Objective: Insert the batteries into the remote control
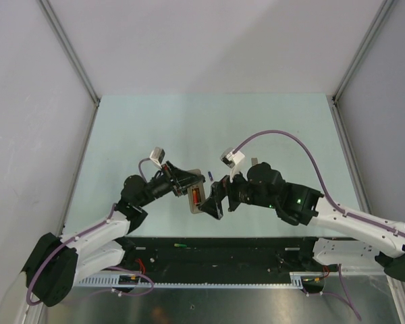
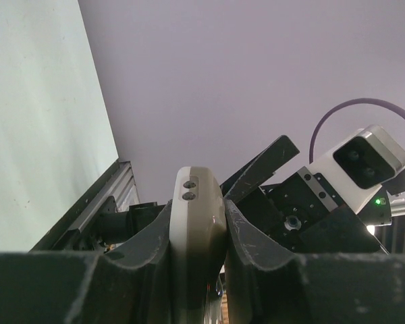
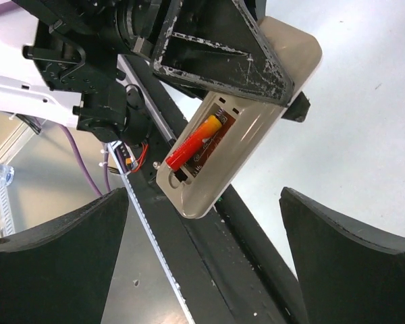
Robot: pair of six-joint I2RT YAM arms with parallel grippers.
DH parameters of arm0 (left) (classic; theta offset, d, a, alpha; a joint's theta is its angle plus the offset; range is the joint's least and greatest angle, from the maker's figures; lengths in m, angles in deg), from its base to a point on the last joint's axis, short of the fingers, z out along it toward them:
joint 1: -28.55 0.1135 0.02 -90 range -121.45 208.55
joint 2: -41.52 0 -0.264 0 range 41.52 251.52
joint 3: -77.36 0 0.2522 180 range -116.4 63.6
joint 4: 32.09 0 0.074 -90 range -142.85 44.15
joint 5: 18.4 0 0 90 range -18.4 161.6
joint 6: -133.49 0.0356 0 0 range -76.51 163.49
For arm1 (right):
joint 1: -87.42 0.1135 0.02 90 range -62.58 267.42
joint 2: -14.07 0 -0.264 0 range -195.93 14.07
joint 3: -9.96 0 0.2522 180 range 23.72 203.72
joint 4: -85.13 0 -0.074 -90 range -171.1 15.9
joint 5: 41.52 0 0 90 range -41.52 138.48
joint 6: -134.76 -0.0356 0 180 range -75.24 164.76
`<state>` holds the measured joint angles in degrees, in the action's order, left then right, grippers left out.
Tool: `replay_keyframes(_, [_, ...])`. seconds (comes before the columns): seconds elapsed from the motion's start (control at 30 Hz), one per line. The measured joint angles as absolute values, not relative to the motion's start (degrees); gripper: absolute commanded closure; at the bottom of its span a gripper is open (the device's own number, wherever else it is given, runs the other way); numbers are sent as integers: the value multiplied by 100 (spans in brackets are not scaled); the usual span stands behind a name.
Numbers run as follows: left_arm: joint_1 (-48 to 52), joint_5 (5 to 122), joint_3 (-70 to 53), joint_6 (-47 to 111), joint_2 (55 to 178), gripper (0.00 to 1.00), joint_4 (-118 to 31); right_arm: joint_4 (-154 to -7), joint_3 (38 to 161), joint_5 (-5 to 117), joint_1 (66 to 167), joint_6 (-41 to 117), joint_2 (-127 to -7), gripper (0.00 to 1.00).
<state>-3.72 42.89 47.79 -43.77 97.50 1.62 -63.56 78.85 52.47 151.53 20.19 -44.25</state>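
The right gripper [image 1: 214, 201] has its jaws spread wide, holding nothing, right by the remote control [image 3: 256, 128]. That smooth, hard, likely light plastic bar is up in the air, squeezed by its front and back in the left gripper [image 1: 181, 179]. A slick round red battery [image 3: 194, 143] lies in its back slot; pinch its middle.
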Motion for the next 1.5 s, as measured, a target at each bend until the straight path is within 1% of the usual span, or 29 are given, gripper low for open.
replay_keyframes(0.27, [-372,4234,4737,-4377,9746,100,166,-6636,7885,5444,15092,2099,-4596,3])
replay_keyframes(0.53, [-390,4226,4729,-4412,9711,100,162,-6645,7885,5474,15060,2156,-4733,8])
replay_keyframes(1.13, [-523,4250,4729,-4412,9586,100,146,-6641,7885,5389,14979,2145,-4836,11])
replay_keyframes(1.33, [-549,4291,4727,-4405,9582,100,105,-6645,7885,5459,14944,2119,-4873,13])
replay_keyframes(1.5, [-563,4307,4727,-4394,9558,100,28,-6647,7885,5612,14872,2078,-4913,20])
